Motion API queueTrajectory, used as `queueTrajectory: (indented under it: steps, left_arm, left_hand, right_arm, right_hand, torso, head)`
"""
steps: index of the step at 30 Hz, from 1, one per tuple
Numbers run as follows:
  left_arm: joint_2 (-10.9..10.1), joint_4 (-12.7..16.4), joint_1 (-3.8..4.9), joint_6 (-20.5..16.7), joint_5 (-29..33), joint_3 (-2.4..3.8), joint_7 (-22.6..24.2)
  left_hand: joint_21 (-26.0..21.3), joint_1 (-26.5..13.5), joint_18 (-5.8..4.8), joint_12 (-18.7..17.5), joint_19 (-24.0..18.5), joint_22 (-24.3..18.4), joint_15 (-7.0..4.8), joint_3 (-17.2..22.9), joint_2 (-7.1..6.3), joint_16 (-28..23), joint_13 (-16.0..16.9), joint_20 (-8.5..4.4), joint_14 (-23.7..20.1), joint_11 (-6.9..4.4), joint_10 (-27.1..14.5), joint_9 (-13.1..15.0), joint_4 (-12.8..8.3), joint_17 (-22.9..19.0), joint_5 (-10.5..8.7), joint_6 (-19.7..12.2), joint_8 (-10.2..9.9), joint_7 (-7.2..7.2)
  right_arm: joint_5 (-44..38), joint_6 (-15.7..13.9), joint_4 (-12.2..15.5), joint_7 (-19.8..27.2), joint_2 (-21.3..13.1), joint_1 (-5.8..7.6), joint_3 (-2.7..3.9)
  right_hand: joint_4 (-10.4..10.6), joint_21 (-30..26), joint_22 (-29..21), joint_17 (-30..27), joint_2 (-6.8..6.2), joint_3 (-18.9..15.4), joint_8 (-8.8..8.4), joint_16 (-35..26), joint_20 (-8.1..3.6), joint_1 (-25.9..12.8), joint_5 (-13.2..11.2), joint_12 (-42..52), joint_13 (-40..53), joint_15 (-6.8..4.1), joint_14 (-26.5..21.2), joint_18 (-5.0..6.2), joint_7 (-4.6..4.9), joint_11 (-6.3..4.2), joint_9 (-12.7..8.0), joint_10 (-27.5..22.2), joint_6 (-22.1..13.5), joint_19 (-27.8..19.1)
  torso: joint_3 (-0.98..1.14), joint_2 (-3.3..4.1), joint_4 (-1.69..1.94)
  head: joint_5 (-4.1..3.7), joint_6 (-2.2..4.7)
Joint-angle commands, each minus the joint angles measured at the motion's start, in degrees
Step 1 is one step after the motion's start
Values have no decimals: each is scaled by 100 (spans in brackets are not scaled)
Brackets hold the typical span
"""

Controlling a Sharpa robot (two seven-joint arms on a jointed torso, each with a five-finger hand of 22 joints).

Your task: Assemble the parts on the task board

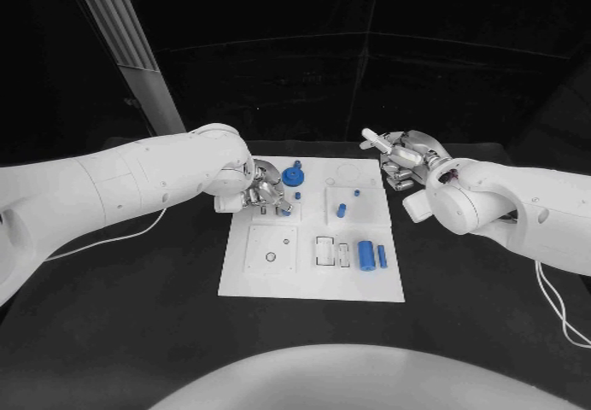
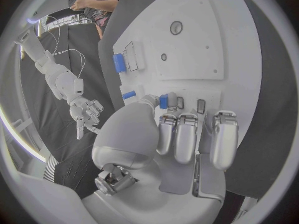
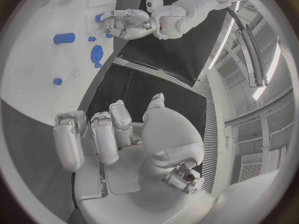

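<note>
2 blue parts lie upright-in-picture at the board's near right — long axes running toward the robot. Farther up, the left hand pinches a small blue piece at the board's left edge; right hand hovers empty, fingers apart, off the far right corner.

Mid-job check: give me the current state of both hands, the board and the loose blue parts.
left hand: over the task board's far left part, pinching a small blue part
right hand: raised off the board's far right corner, holding nothing
task board: flat on the table
blue cylinder: lying loose on the board
blue knob: on the board near the left hand
</note>
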Motion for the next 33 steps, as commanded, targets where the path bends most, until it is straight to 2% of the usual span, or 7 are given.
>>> queueTrajectory:
  steps: [1,7,11,15,24,30,33]
  left_arm:
    - [-72,78,45,0,-16,4,179]
    - [-236,220,210,38,-15,4,199]
    - [-331,276,302,93,52,4,204]
    - [-398,304,341,158,95,4,174]
    - [-447,266,349,385,118,4,-62]
    - [-446,204,286,443,121,3,-124]
    - [-414,133,246,424,121,3,-120]
  left_hand:
    - [22,50,-37,14,599,1508,-27,42,-32,17,1497,-38,604,-41,586,28,2,1509,17,64,16,-26]
    - [22,63,-37,14,599,1508,-34,95,-59,17,1497,-41,604,-39,586,47,-5,1509,9,82,18,-28]
    - [22,79,-37,14,599,1508,-40,140,-74,17,1497,-44,604,-37,586,62,-14,1509,5,93,19,-27]
    - [22,82,-37,14,599,1508,-41,149,-76,17,1497,-45,604,-37,586,65,-14,1509,3,95,19,-27]
    - [22,86,-37,14,599,1508,-48,211,-122,17,1497,-52,604,-34,586,94,-7,1509,-80,110,11,-22]
    - [22,58,-37,14,599,1508,-48,293,-137,17,1497,-56,604,-39,586,132,42,1509,-273,128,-11,-27]
    - [22,57,-37,14,599,1508,-50,352,-104,17,1497,-57,604,-41,586,152,66,1509,-332,133,-18,-30]
  right_arm:
    - [-16,7,16,-31,-10,4,2]
    - [-19,10,-6,-48,2,0,1]
    - [-19,11,-13,-57,6,-2,0]
    - [-19,10,-19,-60,9,-3,-1]
    - [-19,11,-18,-53,16,-4,-1]
    - [-19,16,-18,-51,23,-5,-1]
    - [-19,23,-24,-50,26,-5,-1]
  right_hand:
    - [-13,18,1509,1509,52,0,37,14,51,8,-26,-26,-12,52,606,-41,496,-4,-6,-57,-12,604]
    - [-13,18,1509,1509,59,0,37,14,52,12,-27,-32,-23,54,606,-41,497,-2,-9,-69,-15,604]
    - [-13,18,1509,1509,61,0,38,14,53,14,-27,-34,-27,54,606,-41,498,-1,-10,-73,-16,604]
    - [-13,18,1509,1509,63,0,38,14,53,15,-27,-35,-29,54,606,-41,499,-1,-11,-75,-17,604]
    - [-13,18,1509,1509,68,1,38,14,54,19,-27,-38,-33,56,606,-41,500,0,-13,-80,-20,604]
    - [-14,18,1509,1509,69,1,38,14,55,20,-27,-39,-36,56,606,-41,501,1,-13,-83,-21,604]
    - [-15,18,1509,1509,71,1,38,14,56,24,-27,-37,-32,57,606,-41,503,2,-15,-79,-23,604]
  torso:
    - [6,-5,2]
    - [-1,-8,-3]
    - [5,-3,-4]
    - [-1,1,-6]
    - [0,5,-10]
    - [1,7,-24]
    - [0,1,-4]
  head:
    - [8,1]
    - [20,1]
    - [39,1]
    - [42,1]
    - [60,1]
    - [90,1]
    - [75,1]
